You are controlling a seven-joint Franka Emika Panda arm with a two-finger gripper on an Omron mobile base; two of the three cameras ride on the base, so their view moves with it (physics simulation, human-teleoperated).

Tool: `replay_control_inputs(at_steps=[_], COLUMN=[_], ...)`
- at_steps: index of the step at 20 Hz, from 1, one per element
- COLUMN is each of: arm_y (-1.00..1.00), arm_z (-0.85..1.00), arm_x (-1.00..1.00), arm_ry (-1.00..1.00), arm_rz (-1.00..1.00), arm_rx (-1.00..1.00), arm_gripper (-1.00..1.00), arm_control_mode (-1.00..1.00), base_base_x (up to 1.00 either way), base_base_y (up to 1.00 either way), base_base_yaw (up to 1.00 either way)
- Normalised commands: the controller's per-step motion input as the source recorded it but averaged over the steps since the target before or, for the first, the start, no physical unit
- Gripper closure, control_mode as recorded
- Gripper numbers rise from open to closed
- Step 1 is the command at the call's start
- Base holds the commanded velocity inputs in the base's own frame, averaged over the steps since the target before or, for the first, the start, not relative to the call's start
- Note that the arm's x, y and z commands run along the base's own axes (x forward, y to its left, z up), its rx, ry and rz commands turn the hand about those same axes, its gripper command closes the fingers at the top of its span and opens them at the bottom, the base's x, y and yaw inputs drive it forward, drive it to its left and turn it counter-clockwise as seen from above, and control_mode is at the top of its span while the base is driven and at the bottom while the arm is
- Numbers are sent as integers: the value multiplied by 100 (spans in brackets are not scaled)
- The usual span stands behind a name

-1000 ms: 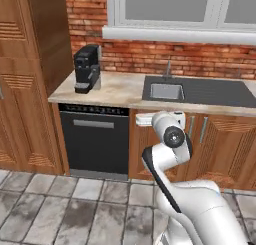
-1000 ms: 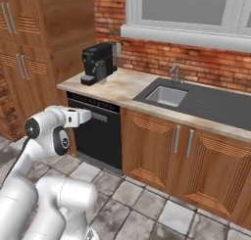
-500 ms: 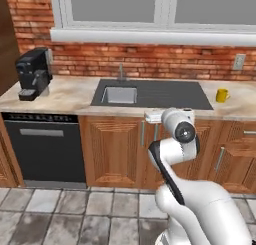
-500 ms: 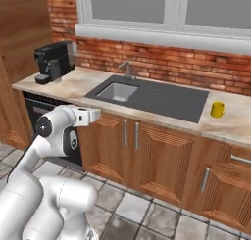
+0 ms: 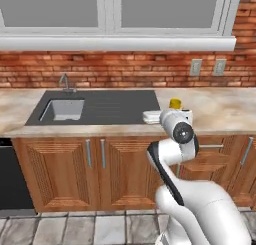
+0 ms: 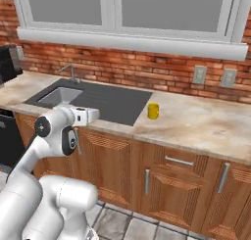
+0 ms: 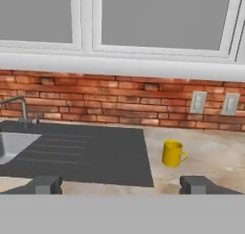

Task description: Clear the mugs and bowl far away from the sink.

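Since the earlier frames our base has driven to the right along the kitchen, so the whole picture has shifted: the coffee machine and the dishwasher, which we saw in front of us before, are now at the left edge or gone, and the sink point(image 5: 62, 109) lies now to the left in the left base view. The things themselves have not moved; only our cameras have.

We see one yellow mug point(image 7: 172, 153) standing upright on the beige table point(image 6: 206, 121), just beside the right edge of the dark ribbed surround point(image 7: 91, 154) of the sink, apart from the basin. In the left base view the mug point(image 5: 175, 103) is partly hidden behind our arm. In the right base view the mug point(image 6: 153, 110) stands alone, near the surround and well apart from the tap point(image 6: 71, 70).

Our fingers point(image 7: 119, 184) are opened wide and they hold nothing; the two dark tips stand far from each other at the bottom of the hand view, with the mug between them but farther back on the table. The hand point(image 6: 84, 116) hangs in front of the table edge, above the wooden cupboard doors point(image 6: 115, 158), and it touches nothing.

Behind the table there is a red brick wall point(image 7: 119, 101) with two sockets point(image 7: 213, 103), and a window point(image 5: 115, 14) above it.
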Motion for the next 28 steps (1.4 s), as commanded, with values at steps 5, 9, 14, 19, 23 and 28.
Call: replay_control_inputs(at_steps=[5, 9, 14, 19, 23, 28], arm_y=[0, 0, 0, 0, 0, 0], arm_z=[0, 0, 0, 0, 0, 0], arm_x=[0, 0, 0, 0, 0, 0], arm_ry=[0, 0, 0, 0, 0, 0], arm_rz=[0, 0, 0, 0, 0, 0], arm_rx=[0, 0, 0, 0, 0, 0], arm_gripper=[-100, -100, -100, -100, -100, -100], arm_control_mode=[100, 100, 100, 100, 100, 100], base_base_x=[34, 63, 58, 82, 80, 72], base_base_y=[-94, -48, -15, 0, 0, 0], base_base_yaw=[-46, -34, -7, 0, 0, 0])
